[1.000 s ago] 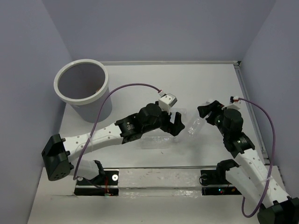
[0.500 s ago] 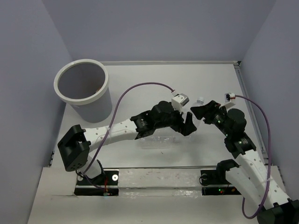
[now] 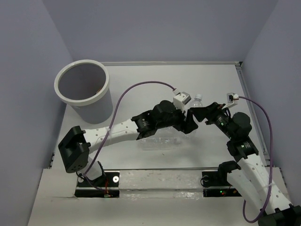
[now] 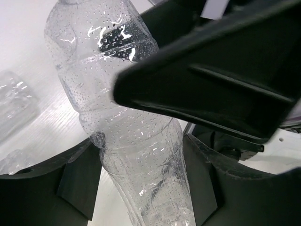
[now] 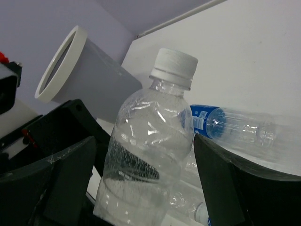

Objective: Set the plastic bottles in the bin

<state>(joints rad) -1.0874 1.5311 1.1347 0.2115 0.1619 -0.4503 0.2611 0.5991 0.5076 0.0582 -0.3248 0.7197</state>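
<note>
A clear bottle with a white cap (image 3: 198,99) stands upright in the air at mid-table between both grippers. My right gripper (image 3: 199,112) is opening around its body; the right wrist view shows the bottle (image 5: 150,132) filling the gap between the fingers. My left gripper (image 3: 189,124) grips its lower part, and in the left wrist view both fingers press the bottle (image 4: 136,155). A blue-labelled bottle (image 5: 235,127) lies on the table behind. More clear bottles (image 3: 157,142) lie under my left arm. The white bin (image 3: 82,81) stands at the far left.
The bin's rim (image 5: 56,66) shows at the left of the right wrist view. My right gripper's black finger (image 4: 211,80) crosses the left wrist view above the bottle. Purple walls close the table on three sides. A metal rail (image 3: 155,181) runs along the near edge.
My right gripper lifted the clear bottle off the table and stood it upright. My left arm swung right and closed round the bottle's lower part.
</note>
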